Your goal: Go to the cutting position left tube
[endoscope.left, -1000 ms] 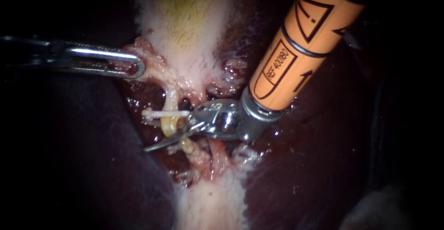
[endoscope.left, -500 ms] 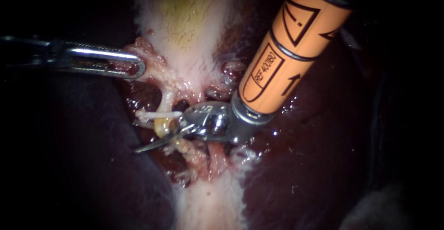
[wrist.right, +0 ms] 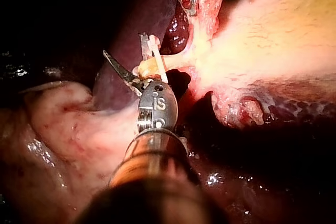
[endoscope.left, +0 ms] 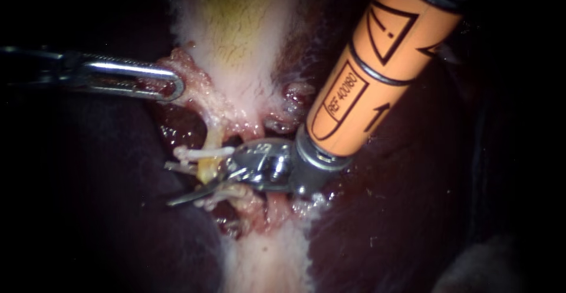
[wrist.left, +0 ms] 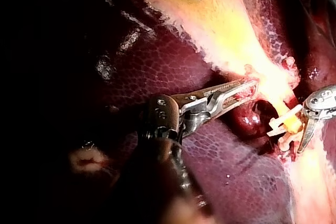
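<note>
Though thin, yellowish left tube (endoscope.left: 207,169), white clip (endoscope.left: 203,151) across it.

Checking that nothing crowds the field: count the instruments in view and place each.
2. The left instrument holds tissue at the gallbladder edge. The right instrument, orange-shafted, has its blades either side of the left tube, beside a white clip. No others show.

Surgical lab, exposed liver (endoscope.left: 401,210), pale gallbladder (endoscope.left: 236,28) (clip (endoscope.left: 206,151) on tube (endoscope.left: 207,168))
</note>
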Tool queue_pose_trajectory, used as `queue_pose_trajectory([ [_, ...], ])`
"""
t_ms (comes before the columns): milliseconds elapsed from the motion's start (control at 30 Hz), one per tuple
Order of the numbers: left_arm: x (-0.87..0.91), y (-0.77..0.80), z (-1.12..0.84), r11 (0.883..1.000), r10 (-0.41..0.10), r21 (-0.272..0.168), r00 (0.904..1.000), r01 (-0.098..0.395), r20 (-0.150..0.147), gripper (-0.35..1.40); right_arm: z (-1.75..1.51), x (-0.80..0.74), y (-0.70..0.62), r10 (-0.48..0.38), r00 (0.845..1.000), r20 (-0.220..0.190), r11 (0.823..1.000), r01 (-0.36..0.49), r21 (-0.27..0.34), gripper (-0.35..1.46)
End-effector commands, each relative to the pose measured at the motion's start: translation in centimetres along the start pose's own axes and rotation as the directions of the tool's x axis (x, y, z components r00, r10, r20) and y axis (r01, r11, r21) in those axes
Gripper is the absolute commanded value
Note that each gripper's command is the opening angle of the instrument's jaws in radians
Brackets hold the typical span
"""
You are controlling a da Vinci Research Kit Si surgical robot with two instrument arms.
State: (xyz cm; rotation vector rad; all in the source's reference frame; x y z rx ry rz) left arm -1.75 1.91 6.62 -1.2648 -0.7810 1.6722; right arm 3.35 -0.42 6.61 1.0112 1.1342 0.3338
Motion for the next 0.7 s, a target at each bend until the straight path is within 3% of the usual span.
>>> queue_pose_trajectory([
  [33, 0.00, 0.00, 0.00, 1.000, 0.000, -0.001, 1.0000, 0.000, 0.000, -0.35, -0.01, 0.02, -0.01, 0.002, 1.000, -0.004, 1.000, -0.002, 0.001, 1.40],
  [200, 0.00, 0.00, 0.00, 1.000, 0.000, -0.001, 1.0000, 0.000, 0.000, -0.35, -0.06, 0.09, -0.04, 0.006, 1.000, -0.014, 1.000, -0.006, 0.008, 1.40],
  [700, 0.00, 0.00, 0.00, 1.000, 0.000, -0.001, 1.0000, 0.000, 0.000, -0.35, -0.07, 0.09, -0.04, 0.006, 1.000, -0.014, 1.000, -0.006, 0.009, 1.40],
])
